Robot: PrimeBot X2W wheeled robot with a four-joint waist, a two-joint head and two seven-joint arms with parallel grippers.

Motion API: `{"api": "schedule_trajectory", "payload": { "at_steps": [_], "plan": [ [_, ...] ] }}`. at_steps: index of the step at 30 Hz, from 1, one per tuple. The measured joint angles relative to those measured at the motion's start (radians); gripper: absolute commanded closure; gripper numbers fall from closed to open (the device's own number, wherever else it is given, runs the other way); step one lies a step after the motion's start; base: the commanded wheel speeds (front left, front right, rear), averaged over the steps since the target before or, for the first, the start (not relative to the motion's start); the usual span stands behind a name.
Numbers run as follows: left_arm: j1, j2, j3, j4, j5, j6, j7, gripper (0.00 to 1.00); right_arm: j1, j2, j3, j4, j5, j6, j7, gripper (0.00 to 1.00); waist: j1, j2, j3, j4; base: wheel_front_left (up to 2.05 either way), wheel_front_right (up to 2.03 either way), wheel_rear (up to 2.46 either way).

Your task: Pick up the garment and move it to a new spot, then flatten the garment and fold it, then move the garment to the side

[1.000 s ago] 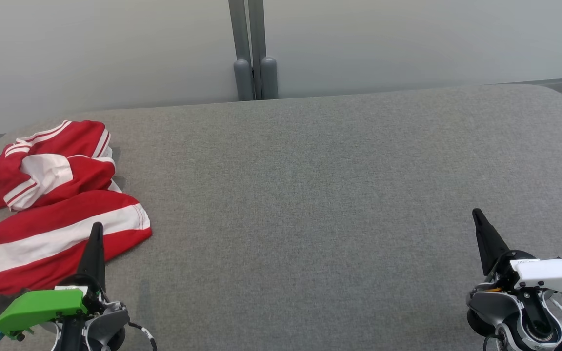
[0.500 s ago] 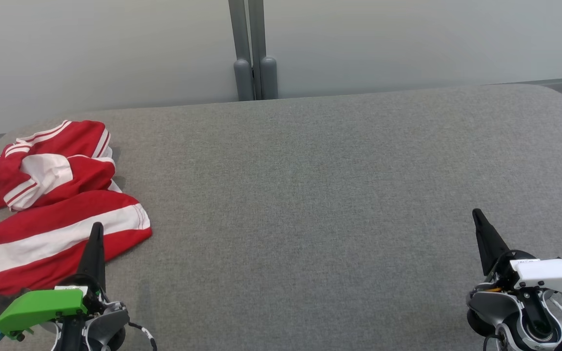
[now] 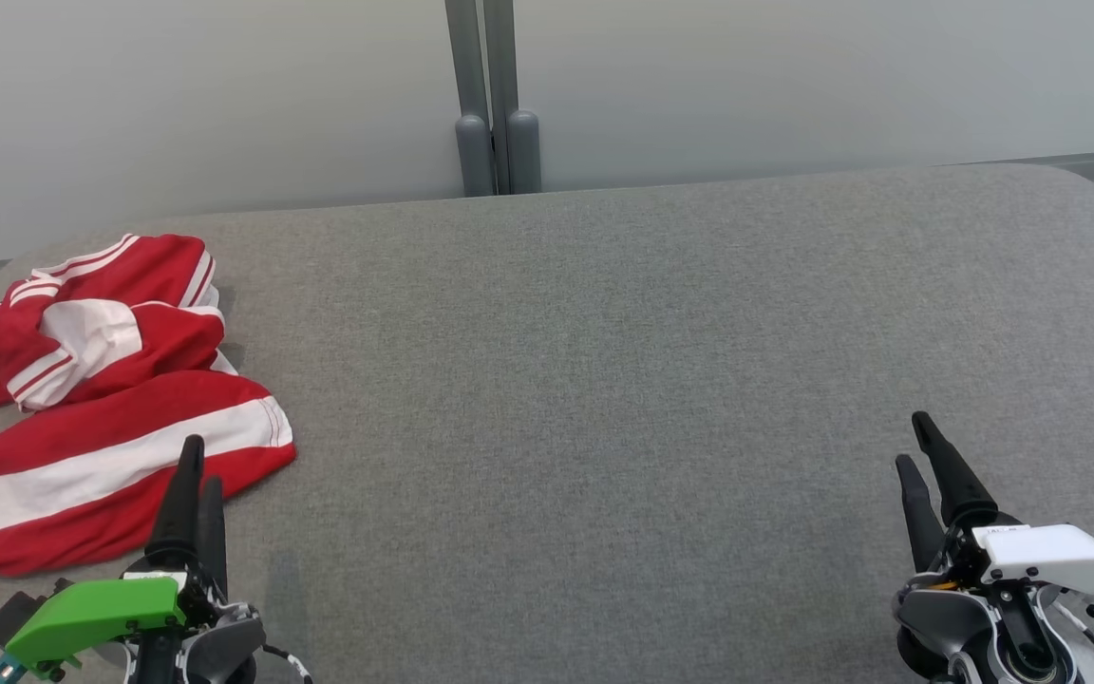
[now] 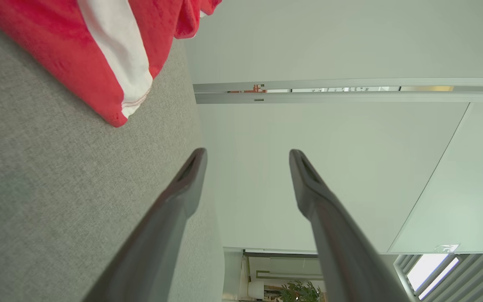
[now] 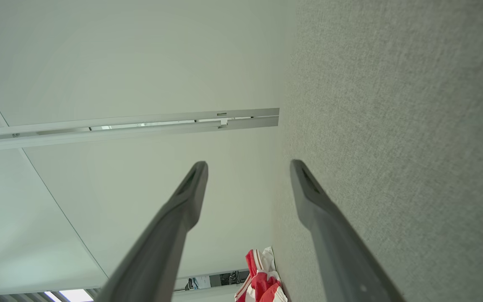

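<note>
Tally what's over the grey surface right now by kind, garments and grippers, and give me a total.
Garment: 1 red-and-white heap (cannot tell whether it is more than one piece)
Grippers: 2, the left gripper and the right gripper, both open and empty
Total: 3

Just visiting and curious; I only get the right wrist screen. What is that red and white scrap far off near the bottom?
Observer: The head view shows more: a rumpled red garment with white stripes, lying at the left end of the gray padded surface.
Operator: Is the other hand gripping it?
Observer: No. In the left wrist view the left gripper is open and empty, and the garment's corner lies apart from it.
</note>
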Motion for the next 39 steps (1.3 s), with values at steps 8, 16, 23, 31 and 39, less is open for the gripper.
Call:
{"api": "schedule_trajectory", "payload": {
  "at_steps": [8,16,23,31,39],
  "plan": [
    [0.0,0.001,-0.021,-0.021,0.036,0.0,-0.038,0.0,-0.002,-0.006,0.04,-0.037,-0.036,0.0,-0.04,0.0,0.0,0.0,0.001,0.0,0.0,0.0,0.0],
    [0.0,0.003,-0.024,-0.041,0.172,0.0,-0.074,0.0,-0.006,-0.006,0.049,-0.07,-0.132,0.0,-0.076,0.0,0.0,0.0,0.002,0.001,0.0,0.0,0.0],
    [0.0,0.002,-0.022,-0.059,0.328,0.0,-0.1,0.0,-0.007,-0.006,0.068,-0.096,-0.239,0.0,-0.103,0.0,0.0,0.0,0.003,0.002,0.0,0.0,0.0],
    [0.0,0.002,-0.027,-0.08,0.516,0.0,-0.131,0.0,-0.012,-0.007,0.09,-0.113,-0.386,0.0,-0.133,0.0,0.0,0.0,0.004,0.003,0.0,0.0,0.0],
    [0.0,0.002,-0.058,-0.084,0.711,0.021,-0.158,0.0,-0.026,-0.012,0.106,-0.122,-0.564,0.0,-0.16,0.0,0.0,0.0,0.005,0.004,0.0,0.0,0.0]
  ]
}}
